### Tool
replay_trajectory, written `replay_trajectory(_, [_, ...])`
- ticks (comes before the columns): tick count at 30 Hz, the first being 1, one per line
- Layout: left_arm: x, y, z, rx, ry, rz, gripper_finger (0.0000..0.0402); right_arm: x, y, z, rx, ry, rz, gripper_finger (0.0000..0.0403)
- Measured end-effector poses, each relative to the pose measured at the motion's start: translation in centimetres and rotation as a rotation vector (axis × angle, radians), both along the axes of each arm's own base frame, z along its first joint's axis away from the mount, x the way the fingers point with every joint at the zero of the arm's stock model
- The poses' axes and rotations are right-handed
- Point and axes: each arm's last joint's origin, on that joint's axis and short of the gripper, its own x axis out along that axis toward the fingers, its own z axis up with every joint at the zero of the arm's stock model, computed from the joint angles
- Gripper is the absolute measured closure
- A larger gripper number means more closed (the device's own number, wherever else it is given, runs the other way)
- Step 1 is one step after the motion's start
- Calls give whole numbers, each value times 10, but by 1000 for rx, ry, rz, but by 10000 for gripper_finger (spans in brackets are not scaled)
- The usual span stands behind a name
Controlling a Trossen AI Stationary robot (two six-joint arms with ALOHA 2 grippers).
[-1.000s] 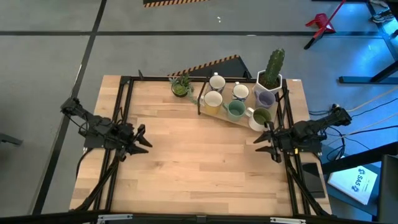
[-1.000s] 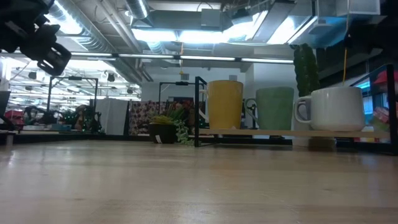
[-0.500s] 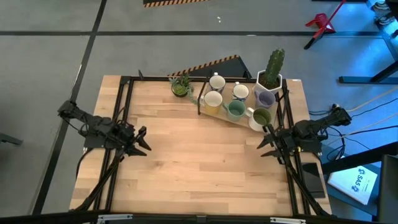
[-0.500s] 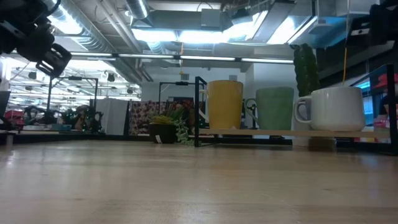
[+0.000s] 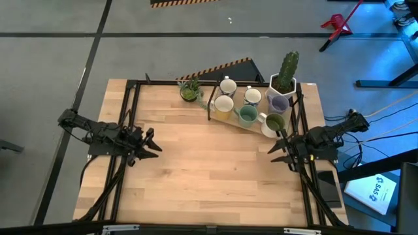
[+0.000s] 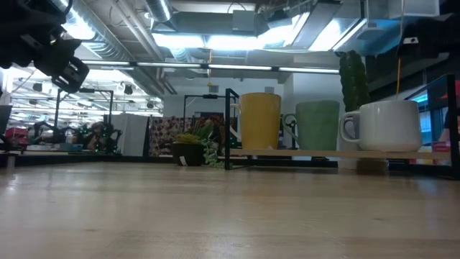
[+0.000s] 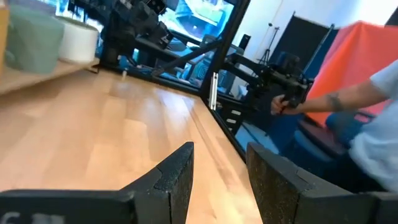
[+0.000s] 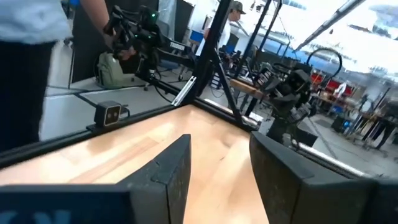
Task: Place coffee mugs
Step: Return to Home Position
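Observation:
Six mugs stand upright, bases down, on a wooden board point(image 5: 256, 126) at the table's far right: two white point(image 5: 228, 86) point(image 5: 253, 96), one yellow point(image 5: 223, 105), one green point(image 5: 247, 115), one lavender point(image 5: 279, 103), and one white with a green inside point(image 5: 273, 123). The low view shows the yellow mug point(image 6: 260, 121), the green mug point(image 6: 317, 125) and a white mug point(image 6: 388, 126). My left gripper point(image 5: 153, 142) point(image 7: 221, 180) hovers open over the table's left side. My right gripper point(image 5: 274, 149) point(image 8: 221, 174) hovers open near the right edge, just nearer than the mugs.
A cactus in a white pot point(image 5: 285, 75) stands behind the lavender mug, and a small green plant point(image 5: 190, 90) sits at the far edge. A black frame rail point(image 5: 130, 111) runs around the table. Bare wood point(image 5: 209, 163) lies between the arms. A person point(image 7: 367, 118) stands beyond the table.
My left gripper has shifted a little toward the table's middle and stayed open. The mugs have not moved.

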Motion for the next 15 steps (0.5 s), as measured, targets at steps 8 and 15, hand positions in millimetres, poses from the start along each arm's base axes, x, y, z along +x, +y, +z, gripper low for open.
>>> replay_trajectory(8, [0, 0, 0, -84, 26, 5, 259, 0, 0, -1, -17, 8, -9, 251])
replay_trajectory(15, [0, 0, 0, -85, 25, 6, 259, 0, 0, -2, -18, 10, -9, 251])
